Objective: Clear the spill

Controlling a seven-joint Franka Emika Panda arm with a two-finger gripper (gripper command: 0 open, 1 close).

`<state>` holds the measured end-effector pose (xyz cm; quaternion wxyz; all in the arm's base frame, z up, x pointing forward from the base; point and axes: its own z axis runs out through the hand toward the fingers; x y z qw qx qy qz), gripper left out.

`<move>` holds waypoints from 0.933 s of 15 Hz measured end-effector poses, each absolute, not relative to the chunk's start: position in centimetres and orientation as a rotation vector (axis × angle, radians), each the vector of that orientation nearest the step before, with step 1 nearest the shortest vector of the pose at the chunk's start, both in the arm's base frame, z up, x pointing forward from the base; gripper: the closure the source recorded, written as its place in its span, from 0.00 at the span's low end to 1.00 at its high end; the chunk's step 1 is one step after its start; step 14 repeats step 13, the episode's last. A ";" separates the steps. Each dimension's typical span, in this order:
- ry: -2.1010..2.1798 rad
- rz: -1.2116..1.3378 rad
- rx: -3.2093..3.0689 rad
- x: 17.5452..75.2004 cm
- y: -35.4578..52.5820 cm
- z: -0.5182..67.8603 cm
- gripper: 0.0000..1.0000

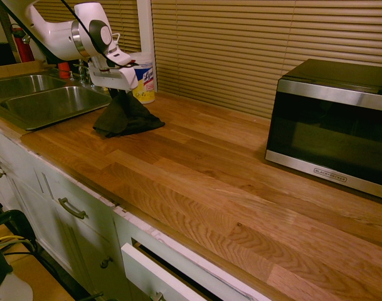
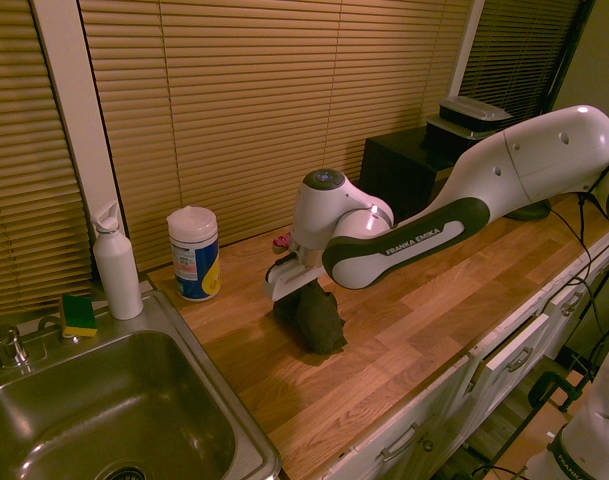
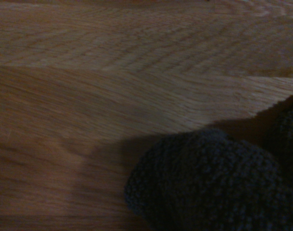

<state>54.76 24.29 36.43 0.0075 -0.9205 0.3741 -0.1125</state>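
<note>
on the wood counter (image 1: 203, 163), near the sink (image 1: 53, 103), i have a dark cloth (image 1: 125, 116) in my claw (image 1: 123, 92). my claw is closed tight on the top of it. the cloth hangs down from me and spreads out in folds, and its low part touches the wood. up close, it looks bumpy and fuzzy, with a soft shadow beside it. i cannot tell where the spill is, because i see no black specks that i can be sure of.

between me and the blinds (image 2: 284, 110) is a tub of wipes (image 2: 194, 253), white with a blue and yellow label. a white bottle (image 2: 118, 268) stands at the back edge of the sink, near the tub. a green and yellow sponge (image 2: 79, 316) sits just beside that bottle, by the tap (image 2: 10, 347). well apart from my cloth, on the same counter, is a microwave (image 1: 332, 125) with a dark door and shiny strips. dark boxes (image 2: 469, 122) are on top of it. under the counter, one drawer (image 1: 156, 276) is pulled out a bit.
</note>
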 end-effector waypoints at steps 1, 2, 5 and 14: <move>1.167 -0.353 -2.879 54.9 24.5 36.6 0.00; 1.165 -0.353 -2.880 55.0 24.7 36.8 0.00; 1.170 -0.358 -2.878 55.1 24.8 37.3 0.00; 1.248 -0.462 -2.807 51.2 24.5 44.3 0.00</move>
